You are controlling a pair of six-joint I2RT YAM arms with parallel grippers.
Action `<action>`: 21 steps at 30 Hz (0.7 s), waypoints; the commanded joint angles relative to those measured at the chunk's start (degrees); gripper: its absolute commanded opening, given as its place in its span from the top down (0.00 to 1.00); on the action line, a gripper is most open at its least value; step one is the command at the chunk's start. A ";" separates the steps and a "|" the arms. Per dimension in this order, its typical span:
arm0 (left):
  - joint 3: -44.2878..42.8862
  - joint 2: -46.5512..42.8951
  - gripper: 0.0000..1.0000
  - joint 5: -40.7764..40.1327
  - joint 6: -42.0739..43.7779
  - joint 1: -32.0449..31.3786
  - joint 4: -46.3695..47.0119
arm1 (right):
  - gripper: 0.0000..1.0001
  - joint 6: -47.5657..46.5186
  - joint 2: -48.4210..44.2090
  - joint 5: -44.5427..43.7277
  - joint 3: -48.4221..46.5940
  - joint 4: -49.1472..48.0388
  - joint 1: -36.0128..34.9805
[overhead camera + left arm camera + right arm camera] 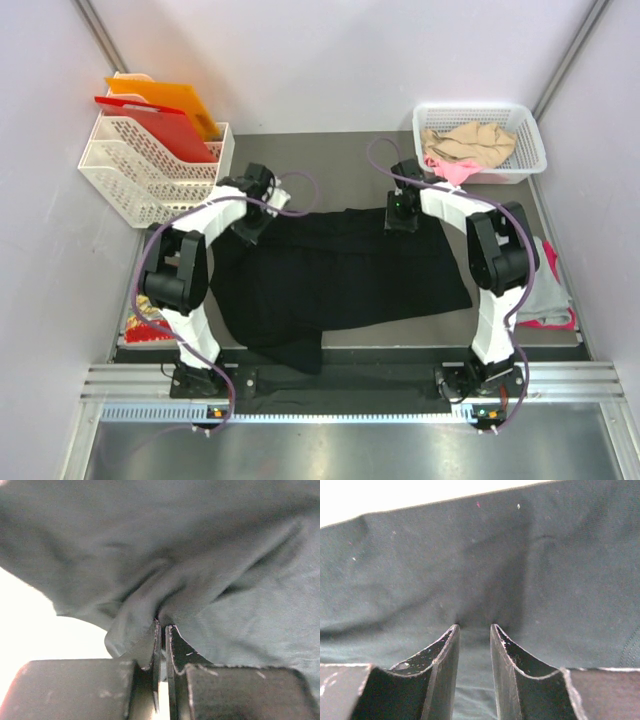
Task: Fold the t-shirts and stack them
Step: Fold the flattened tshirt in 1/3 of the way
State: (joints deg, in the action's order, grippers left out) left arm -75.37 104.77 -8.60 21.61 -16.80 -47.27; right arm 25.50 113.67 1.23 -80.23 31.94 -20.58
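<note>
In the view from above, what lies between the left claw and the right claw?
Only the black t-shirt: its far edge runs from the left claw to the right claw. The top view shows this.

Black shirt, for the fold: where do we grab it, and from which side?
Far edge, from above, at two spread points. The black shirt lies flat, so a ridge of cloth must be pinched up. The left pincer is shut on one at the far-left corner; the right pincer sits on the far edge.

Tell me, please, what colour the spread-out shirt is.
The shirt is black; the top view shows it best.
</note>
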 commanded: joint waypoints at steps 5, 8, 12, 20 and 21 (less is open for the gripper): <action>-13.48 2.80 0.90 8.25 5.37 10.29 -9.15 | 0.69 -1.24 -3.54 0.35 2.09 0.75 0.89; -13.22 3.68 0.68 8.34 5.47 10.38 -8.55 | 0.69 -1.24 -3.80 0.44 2.70 0.49 0.89; -13.83 6.23 0.55 7.90 3.71 10.38 -6.09 | 0.69 -1.24 -4.07 0.61 3.76 0.05 0.89; -17.97 6.95 0.45 3.16 0.19 9.51 -3.01 | 0.69 -1.15 -4.77 1.05 5.69 -0.74 0.89; -17.88 5.81 0.44 2.02 0.10 9.15 -2.14 | 0.70 -0.98 -4.86 1.05 5.78 -0.66 0.80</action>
State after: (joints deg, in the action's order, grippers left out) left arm -90.04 114.80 -3.44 23.66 -6.70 -52.10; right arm 25.08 110.93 2.24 -75.96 30.46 -20.43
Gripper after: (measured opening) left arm 0.541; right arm 0.307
